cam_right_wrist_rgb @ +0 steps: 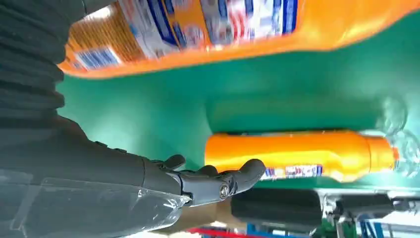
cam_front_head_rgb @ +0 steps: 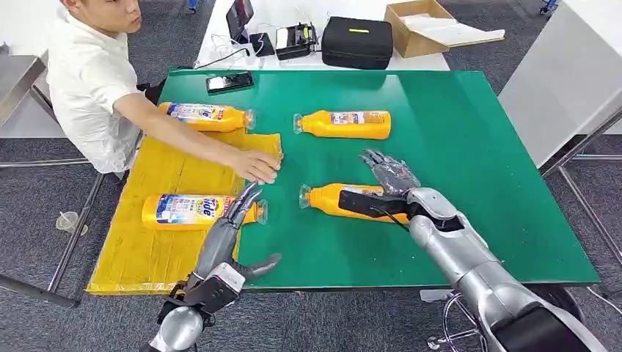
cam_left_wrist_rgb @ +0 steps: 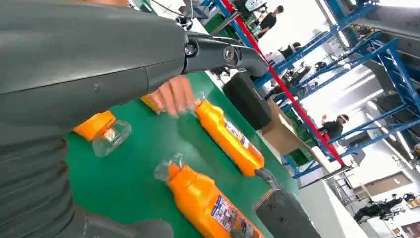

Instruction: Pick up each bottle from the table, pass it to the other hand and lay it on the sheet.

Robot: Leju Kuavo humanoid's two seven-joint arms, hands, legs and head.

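Note:
Four orange bottles lie on their sides. Two lie on the yellow sheet (cam_front_head_rgb: pixel 158 253): one at its far end (cam_front_head_rgb: pixel 205 116) and one nearer (cam_front_head_rgb: pixel 187 211). Two lie on the green table (cam_front_head_rgb: pixel 469 147): a far bottle (cam_front_head_rgb: pixel 345 123) (cam_left_wrist_rgb: pixel 230 139) (cam_right_wrist_rgb: pixel 297 153) and a near bottle (cam_front_head_rgb: pixel 334 200) (cam_left_wrist_rgb: pixel 208 208) (cam_right_wrist_rgb: pixel 198 29). My right hand (cam_front_head_rgb: pixel 389 182) (cam_right_wrist_rgb: pixel 218 181) hovers at the near bottle's base with its fingers spread and its wrist camera across the bottle. My left hand (cam_front_head_rgb: pixel 233 224) (cam_left_wrist_rgb: pixel 223 52) reaches out open over the neck of the nearer sheet bottle.
A person at the far left stretches an arm over the sheet, hand (cam_front_head_rgb: pixel 257 165) (cam_left_wrist_rgb: pixel 173 94) resting at its edge between the bottles. A phone (cam_front_head_rgb: pixel 229 81) lies at the table's far left. A black case (cam_front_head_rgb: pixel 358 42) and a cardboard box (cam_front_head_rgb: pixel 418 28) stand on the white table behind.

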